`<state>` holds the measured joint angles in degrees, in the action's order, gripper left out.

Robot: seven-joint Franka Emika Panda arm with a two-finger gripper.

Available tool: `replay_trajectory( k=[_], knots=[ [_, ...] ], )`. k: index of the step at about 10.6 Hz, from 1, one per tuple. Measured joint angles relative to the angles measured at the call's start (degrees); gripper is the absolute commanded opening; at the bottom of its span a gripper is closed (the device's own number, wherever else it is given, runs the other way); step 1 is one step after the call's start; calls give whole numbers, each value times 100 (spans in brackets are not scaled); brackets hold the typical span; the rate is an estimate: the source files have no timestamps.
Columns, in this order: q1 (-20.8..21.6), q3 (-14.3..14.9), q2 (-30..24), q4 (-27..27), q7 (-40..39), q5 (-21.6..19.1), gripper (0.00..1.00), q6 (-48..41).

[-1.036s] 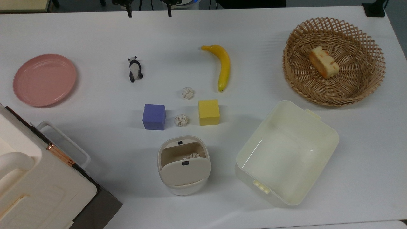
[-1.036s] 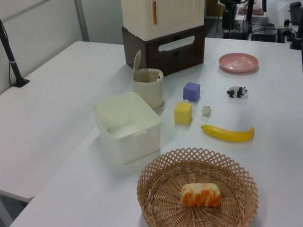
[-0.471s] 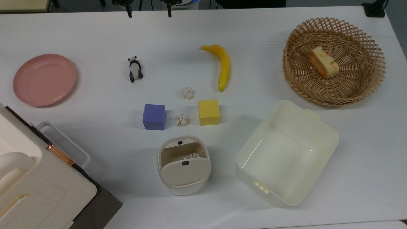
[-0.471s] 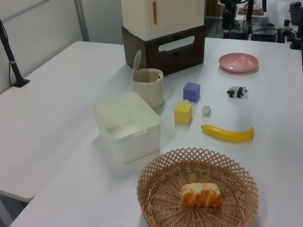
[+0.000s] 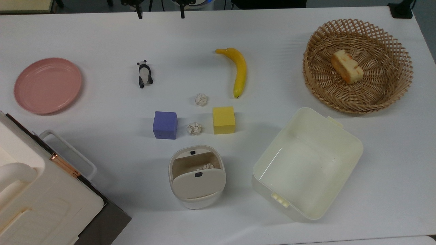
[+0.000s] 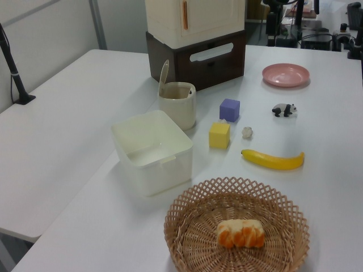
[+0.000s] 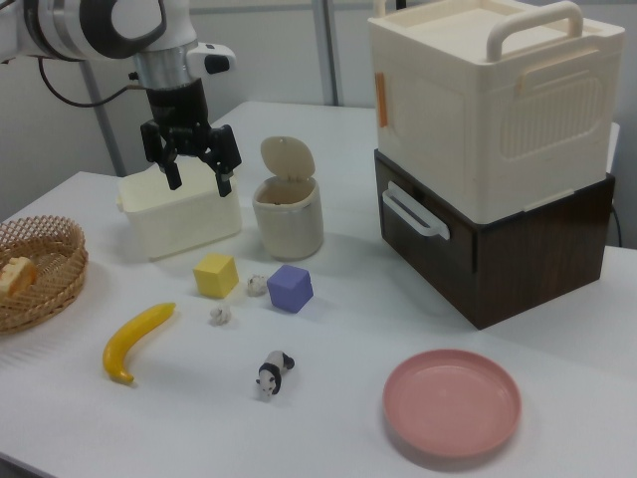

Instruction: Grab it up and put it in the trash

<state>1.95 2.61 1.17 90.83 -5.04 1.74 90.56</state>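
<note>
In the right view, the black two-finger gripper (image 7: 191, 159) hangs empty, fingers spread apart. Below it and toward the camera, a small crumpled white paper ball (image 7: 257, 285) lies between the yellow and purple cubes. The small cream-white rounded bin (image 7: 288, 214), lid tilted open, stands beside the gripper at the right view's right.

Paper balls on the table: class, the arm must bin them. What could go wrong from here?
1. One paper ball sits between the purple cube and the yellow cube; the open claw may knock a cube as it descends.
2. The trash bin has a tilted swing lid covering part of its mouth, so a drop could bounce off.
3. The cream tub beside it could be mistaken for the bin.
</note>
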Motion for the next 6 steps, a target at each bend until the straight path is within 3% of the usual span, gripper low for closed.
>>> replay_trajectory(
  k=[6],
  knots=[
    [38,-12,0,0,1,0,100,-87]
  ],
)
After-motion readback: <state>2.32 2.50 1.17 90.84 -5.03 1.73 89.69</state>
